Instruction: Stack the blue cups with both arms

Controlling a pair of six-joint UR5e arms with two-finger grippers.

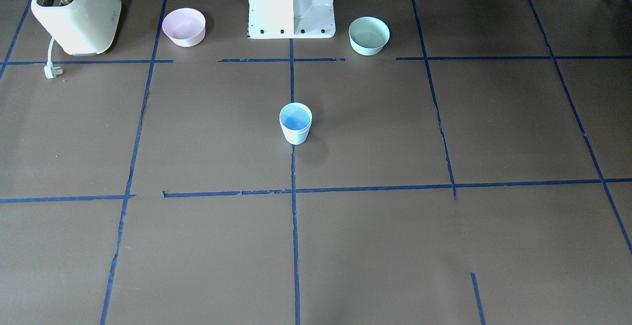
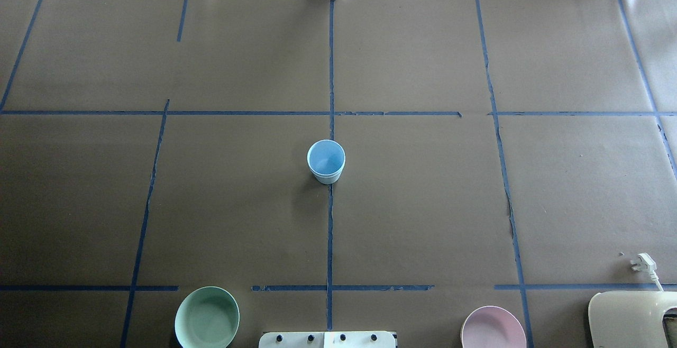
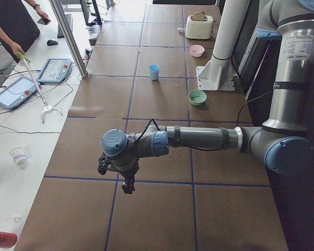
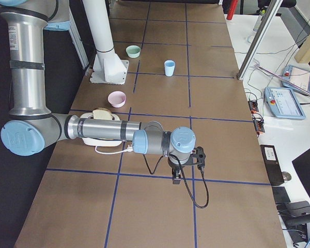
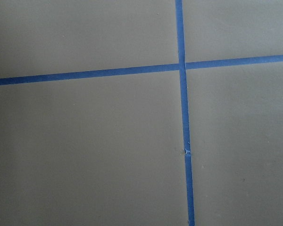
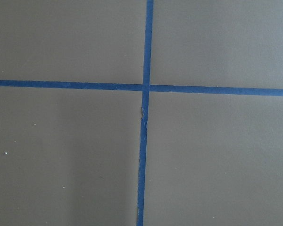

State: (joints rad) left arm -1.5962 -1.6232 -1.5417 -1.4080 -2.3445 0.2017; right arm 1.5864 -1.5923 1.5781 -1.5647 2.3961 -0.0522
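One pale-blue cup shape stands upright on the table's centre tape line, brighter blue inside; it also shows in the overhead view and both side views. I cannot tell whether a second cup sits nested in it; no other blue cup is in view. My left gripper hangs over the table's left end, far from the cup. My right gripper hangs over the right end, also far from it. Both show only in side views, so I cannot tell whether they are open or shut. Both wrist views show only brown paper and tape.
A pink bowl and a mint-green bowl flank the white pedestal. A cream toaster with a loose plug stands beside the pink bowl. An operator stands beyond the table's far side.
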